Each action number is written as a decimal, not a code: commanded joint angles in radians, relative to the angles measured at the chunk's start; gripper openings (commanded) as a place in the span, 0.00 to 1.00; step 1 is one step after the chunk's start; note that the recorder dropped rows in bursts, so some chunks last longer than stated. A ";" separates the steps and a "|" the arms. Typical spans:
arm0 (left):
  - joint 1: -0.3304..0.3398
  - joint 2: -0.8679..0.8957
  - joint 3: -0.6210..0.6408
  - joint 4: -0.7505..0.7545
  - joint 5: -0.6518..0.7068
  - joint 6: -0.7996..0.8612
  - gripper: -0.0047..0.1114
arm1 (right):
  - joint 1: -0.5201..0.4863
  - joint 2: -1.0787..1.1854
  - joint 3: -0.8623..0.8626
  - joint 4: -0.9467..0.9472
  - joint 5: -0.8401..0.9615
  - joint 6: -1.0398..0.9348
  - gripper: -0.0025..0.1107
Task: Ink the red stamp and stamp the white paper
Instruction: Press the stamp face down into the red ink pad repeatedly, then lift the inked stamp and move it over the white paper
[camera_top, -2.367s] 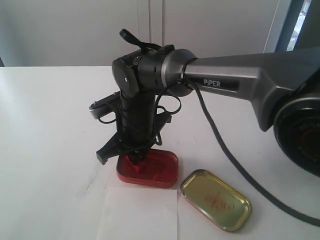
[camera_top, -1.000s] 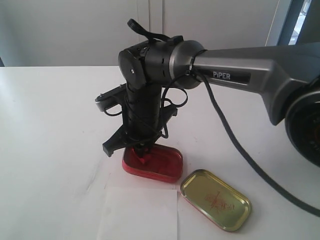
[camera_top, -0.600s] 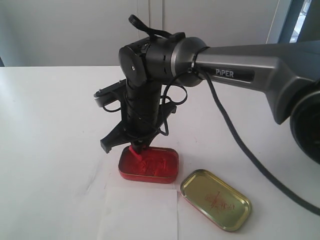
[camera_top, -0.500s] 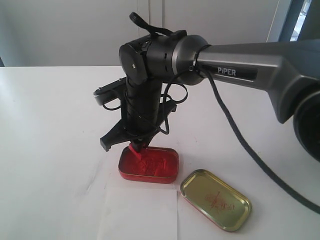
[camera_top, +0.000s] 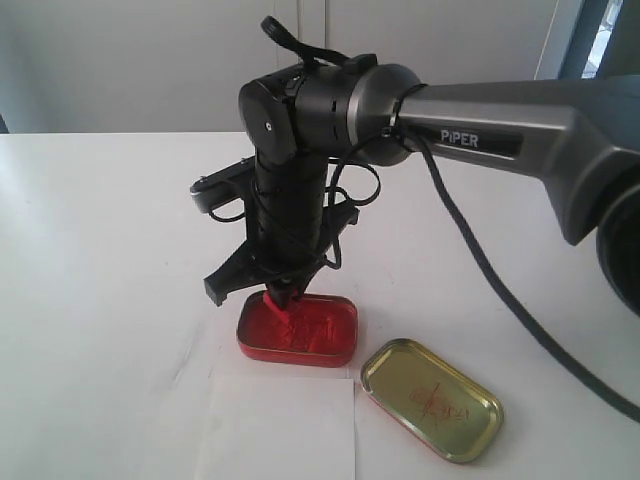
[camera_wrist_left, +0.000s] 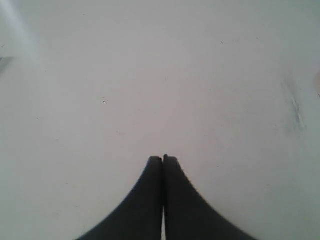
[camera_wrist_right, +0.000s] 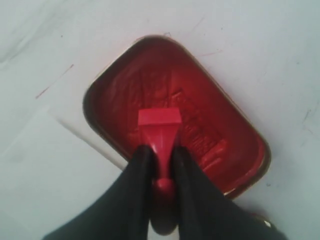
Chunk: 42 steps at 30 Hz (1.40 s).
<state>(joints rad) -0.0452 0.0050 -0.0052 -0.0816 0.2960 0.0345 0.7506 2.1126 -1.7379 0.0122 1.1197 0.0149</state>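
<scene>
My right gripper (camera_top: 282, 290) (camera_wrist_right: 161, 151) is shut on the red stamp (camera_top: 277, 300) (camera_wrist_right: 159, 121), gripping its neck and round knob with the square base pointing down. The stamp hangs just over the left part of the open red ink tin (camera_top: 318, 338) (camera_wrist_right: 210, 112); I cannot tell whether it touches the ink. The white paper (camera_top: 280, 428) (camera_wrist_right: 42, 172) lies flat right in front of the tin, and no print shows on it. My left gripper (camera_wrist_left: 163, 159) is shut and empty above bare white table; it is out of the exterior view.
The gold tin lid (camera_top: 430, 398) lies open side up at the right of the paper, with red marks inside. The white table (camera_top: 90, 250) spreads out to the left. The right arm's black cable (camera_top: 480, 290) hangs over the table's right side.
The right gripper has lifted the stamp out of the ink, where it was pressed earlier. The tin shifted to the right and back during the lift. In the last half second the stamp drifted slightly right.
</scene>
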 joint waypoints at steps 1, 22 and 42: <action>0.002 -0.005 0.005 -0.004 -0.005 -0.002 0.04 | -0.001 -0.056 0.030 0.036 0.034 -0.059 0.02; 0.002 -0.005 0.005 -0.004 -0.005 -0.002 0.04 | 0.159 -0.144 0.206 0.036 -0.012 -0.143 0.02; 0.002 -0.005 0.005 -0.004 -0.005 -0.002 0.04 | 0.208 -0.112 0.278 -0.012 -0.058 -0.290 0.02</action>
<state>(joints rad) -0.0452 0.0050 -0.0052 -0.0816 0.2960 0.0345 0.9571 2.0028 -1.4890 0.0141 1.0865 -0.2378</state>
